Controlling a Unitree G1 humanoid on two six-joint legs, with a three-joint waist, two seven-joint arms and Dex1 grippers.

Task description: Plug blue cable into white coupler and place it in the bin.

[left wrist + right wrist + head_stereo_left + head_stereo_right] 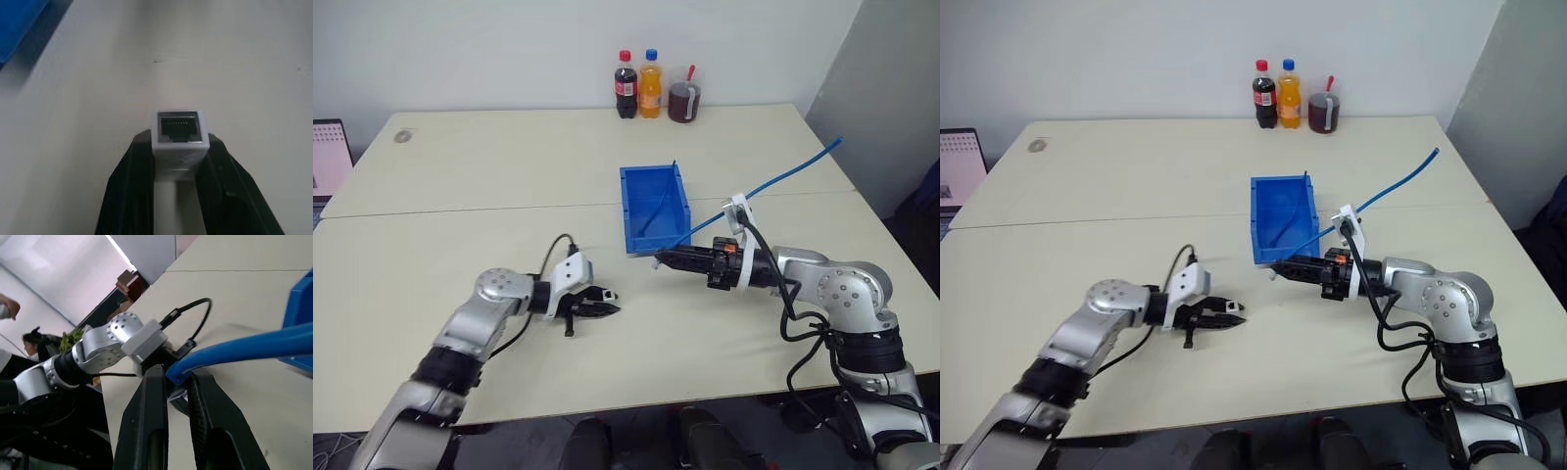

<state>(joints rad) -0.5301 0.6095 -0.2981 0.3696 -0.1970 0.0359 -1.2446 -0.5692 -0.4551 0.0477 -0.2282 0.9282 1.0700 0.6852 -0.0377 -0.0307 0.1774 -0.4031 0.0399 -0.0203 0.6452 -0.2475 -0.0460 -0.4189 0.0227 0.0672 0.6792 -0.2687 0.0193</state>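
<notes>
My left gripper [178, 147] is pinching the white coupler [179, 139], a light, rigid block, socket facing outward; my right gripper [177, 384] is clamping the blue cable [773, 186] just behind its plug, where this limp, springy cord is steering best, near the bin [634, 211]

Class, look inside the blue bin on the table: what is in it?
A second blue cable lies inside the bin; nothing else shows there. The near wall hides the floor just behind it.

Glossy blue plastic bin [656, 208], matt white plastic coupler [179, 137], smooth matt beige table [509, 176].
</notes>
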